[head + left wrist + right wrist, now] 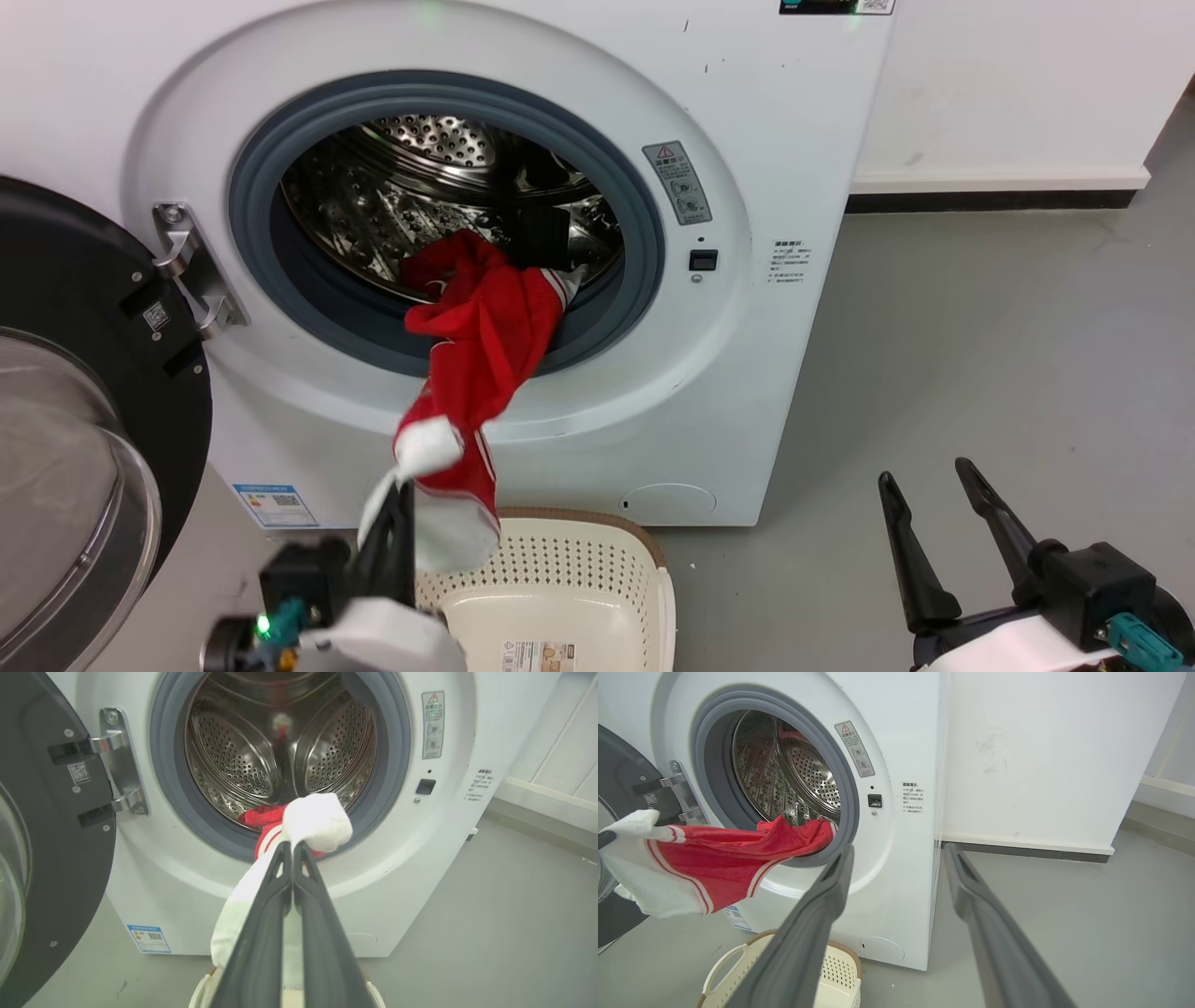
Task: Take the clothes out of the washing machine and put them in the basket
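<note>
One red-and-white garment (485,327) is trailing out of the washing machine (775,131) porthole, its white end hanging over one basket (569,560) in front of the machine. Left gripper (403,493) is pinching that white end. Right gripper (922,471) is hovering right of the machine, fingers spread, empty.

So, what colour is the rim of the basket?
Brown; the basket rim shows best in the head view.
</note>
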### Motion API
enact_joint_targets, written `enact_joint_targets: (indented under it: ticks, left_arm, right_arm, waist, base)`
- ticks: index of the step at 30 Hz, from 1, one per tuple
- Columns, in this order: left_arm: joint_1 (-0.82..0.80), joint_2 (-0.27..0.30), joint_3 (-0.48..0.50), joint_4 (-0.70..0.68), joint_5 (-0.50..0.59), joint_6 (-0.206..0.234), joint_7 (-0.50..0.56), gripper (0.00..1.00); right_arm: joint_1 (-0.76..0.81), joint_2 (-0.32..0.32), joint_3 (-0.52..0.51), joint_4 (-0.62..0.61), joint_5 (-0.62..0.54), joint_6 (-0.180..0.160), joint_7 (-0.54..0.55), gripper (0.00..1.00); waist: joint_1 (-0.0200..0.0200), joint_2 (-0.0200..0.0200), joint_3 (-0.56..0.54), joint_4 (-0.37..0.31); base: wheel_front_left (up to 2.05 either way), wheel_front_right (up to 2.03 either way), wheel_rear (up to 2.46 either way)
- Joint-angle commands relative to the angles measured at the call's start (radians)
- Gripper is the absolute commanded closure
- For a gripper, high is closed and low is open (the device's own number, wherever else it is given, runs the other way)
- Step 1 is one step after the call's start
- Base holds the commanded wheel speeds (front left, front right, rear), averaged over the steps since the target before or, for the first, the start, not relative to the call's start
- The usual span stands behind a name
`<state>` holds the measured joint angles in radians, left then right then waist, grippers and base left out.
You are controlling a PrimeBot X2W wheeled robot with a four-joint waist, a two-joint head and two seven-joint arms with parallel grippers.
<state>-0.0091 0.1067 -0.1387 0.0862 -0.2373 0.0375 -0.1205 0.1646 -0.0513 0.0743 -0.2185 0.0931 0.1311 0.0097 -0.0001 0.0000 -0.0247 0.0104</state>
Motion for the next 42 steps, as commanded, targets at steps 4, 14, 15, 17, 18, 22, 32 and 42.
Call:
enact_joint_targets:
  ticks: [4, 14, 15, 17, 18, 22, 32, 42]
  left_arm:
    - [0.104, -0.018, -0.029, -0.023, -0.016, 0.019, 0.038, 1.00]
    - [0.029, -0.043, -0.048, 0.198, -0.079, 0.016, -0.051, 1.00]
    - [0.003, -0.045, -0.040, 0.231, -0.085, 0.017, -0.063, 1.00]
    - [-0.059, -0.046, -0.027, 0.303, -0.099, 0.011, -0.086, 1.00]
    - [-0.089, -0.046, -0.021, 0.335, -0.103, 0.011, -0.096, 1.00]
    - [-0.215, -0.039, 0.002, 0.473, -0.113, -0.004, -0.121, 1.00]
    - [-0.519, 0.001, 0.048, 0.791, -0.126, -0.044, -0.145, 1.00]
    - [-0.669, 0.030, 0.120, 0.937, -0.136, -0.055, -0.146, 1.00]
  right_arm:
    - [-0.006, 0.002, 0.006, -0.007, -0.001, -0.001, 0.006, 0.00]
    - [-0.075, 0.002, 0.023, -0.030, -0.009, -0.001, 0.003, 0.00]
    - [-0.085, 0.002, 0.024, -0.035, -0.013, -0.001, 0.003, 0.00]
    - [-0.110, 0.002, 0.026, -0.036, -0.020, -0.001, 0.003, 0.00]
    - [-0.119, 0.002, 0.025, -0.039, -0.021, -0.001, 0.001, 0.00]
    - [-0.162, 0.002, 0.022, -0.040, -0.022, -0.001, -0.008, 0.00]
    - [-0.258, 0.002, 0.031, -0.029, -0.014, -0.001, -0.046, 0.00]
    - [-0.309, 0.002, 0.038, 0.004, -0.002, -0.001, -0.079, 0.00]
  waist:
    - [0.0001, 0.0000, 0.018, 0.003]
    - [0.0001, 0.0000, 0.175, -0.022]
    - [0.0001, 0.0000, 0.201, -0.030]
    - [0.0001, 0.0000, 0.247, -0.046]
    - [0.0001, 0.0000, 0.271, -0.053]
    - [0.0001, 0.0000, 0.364, -0.080]
    - [0.0001, 0.0000, 0.562, -0.135]
    - [0.0001, 0.0000, 0.646, -0.179]
  base:
    - [0.00, 0.00, 0.00]
    - [0.00, 0.00, 0.00]
    - [0.00, 0.00, 0.00]
    - [0.00, 0.00, 0.00]
    - [0.00, 0.00, 0.00]
    - [0.00, 0.00, 0.00]
    - [0.00, 0.00, 0.00]
    - [0.00, 0.00, 0.00]
